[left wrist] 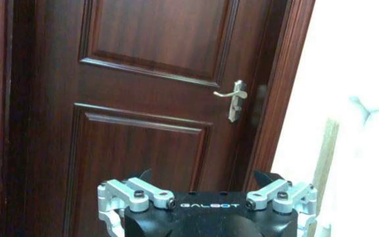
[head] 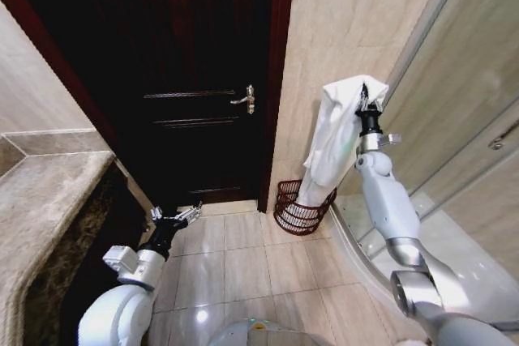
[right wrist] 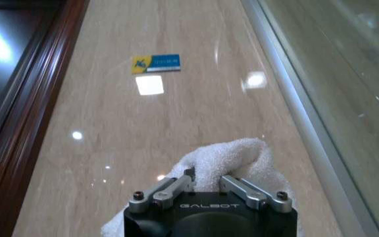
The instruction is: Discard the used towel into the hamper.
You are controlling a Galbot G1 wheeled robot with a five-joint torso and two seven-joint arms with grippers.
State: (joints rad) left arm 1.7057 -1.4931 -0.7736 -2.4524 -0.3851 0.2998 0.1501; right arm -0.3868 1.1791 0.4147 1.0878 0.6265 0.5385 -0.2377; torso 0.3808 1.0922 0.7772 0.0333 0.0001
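Holding the towel (head: 334,135) high against the tiled wall (head: 324,46), the right end effector (head: 362,100) has its fingers closed on the cloth's upper end; in the right wrist view the white terry (right wrist: 232,158) bunches up between the two fingers (right wrist: 170,190). From that grip the towel hangs straight down in long folds, and its lower end reaches to the hamper (head: 302,208), though whether it touches the rim or dips inside cannot be told. The hamper stands on the floor (head: 243,257) at the foot of the wall, just right of the door (head: 186,79) frame and beside the curved base of the shower glass (head: 462,95).

The left end effector (head: 177,217) is on the robot's left, well above the floor by the edge of the stone surface (head: 40,200), well apart from the hamper. It points toward the door, and its fingers (left wrist: 136,192) are spread wide with nothing between them. The left wrist view looks at the door panels and the lever handle (left wrist: 232,98).
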